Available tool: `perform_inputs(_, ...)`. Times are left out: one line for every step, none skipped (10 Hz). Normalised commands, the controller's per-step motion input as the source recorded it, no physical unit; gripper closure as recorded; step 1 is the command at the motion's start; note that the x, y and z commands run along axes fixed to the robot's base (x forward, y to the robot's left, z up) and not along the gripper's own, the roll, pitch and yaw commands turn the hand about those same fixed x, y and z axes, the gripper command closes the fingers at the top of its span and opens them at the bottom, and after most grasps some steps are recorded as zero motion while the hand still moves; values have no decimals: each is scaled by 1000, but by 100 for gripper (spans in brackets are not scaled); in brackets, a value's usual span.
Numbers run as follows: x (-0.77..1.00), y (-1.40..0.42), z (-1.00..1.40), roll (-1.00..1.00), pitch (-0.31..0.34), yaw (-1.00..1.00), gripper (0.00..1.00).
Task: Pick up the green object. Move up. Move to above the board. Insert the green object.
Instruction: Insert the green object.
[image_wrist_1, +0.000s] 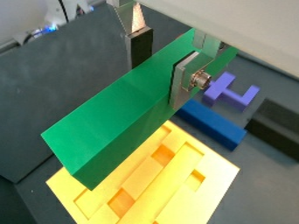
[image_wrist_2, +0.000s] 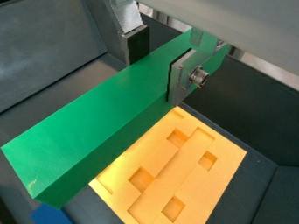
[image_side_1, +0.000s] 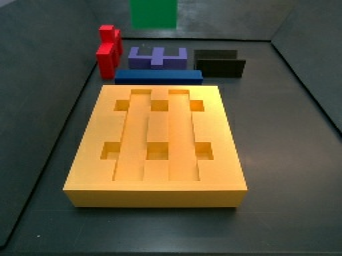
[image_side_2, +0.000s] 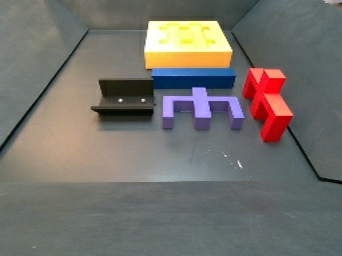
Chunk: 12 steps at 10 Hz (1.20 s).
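Note:
The green object (image_wrist_1: 117, 114) (image_wrist_2: 100, 122) is a long solid bar, and my gripper (image_wrist_1: 162, 66) (image_wrist_2: 158, 63) is shut on it near its middle. One silver finger (image_wrist_1: 184, 77) presses its near face and the other finger (image_wrist_1: 138, 45) sits behind it. In both wrist views the bar hangs in the air over the yellow-orange board (image_wrist_1: 176, 179) (image_wrist_2: 176, 171). A side view shows only the bar's green end (image_side_1: 154, 12) at the top edge, high above the board (image_side_1: 154, 140). The board (image_side_2: 187, 40) lies at the back of another side view, where neither bar nor gripper shows.
A blue bar (image_side_1: 158, 75) (image_side_2: 194, 78) lies against the board's short edge. Beyond it are a purple block (image_side_1: 163, 58) (image_side_2: 201, 108), one red block (image_side_1: 107, 50) (image_side_2: 267, 100) and the dark fixture (image_side_1: 221, 62) (image_side_2: 123, 98). Grey walls enclose the floor.

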Motion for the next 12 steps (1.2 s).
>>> perform_inputs(-151,-146,-709,-183,-83,-3,100)
perform_inputs(-109,-169,-763,-141,-90,0,100)
perform_inputs(-97,-249,-917,0,-174,-31,100)
perform_inputs(-57,-174,-863,119,-129,0,100)
perform_inputs(-169,-100,-766,111,-130,0,100)
perform_inputs(-209,-14,-686,104,-100,0,100)
perform_inputs(-283,-29,-654,161,-127,37,100)
perform_inputs(-297,-43,-634,156,-136,40,100)
perform_inputs(-171,-89,-634,119,-130,9,100)
perform_inputs(-9,-214,-546,114,-123,60,100)
perform_inputs(69,-309,-449,129,-56,126,100)
perform_inputs(0,-334,-443,179,-77,89,100)
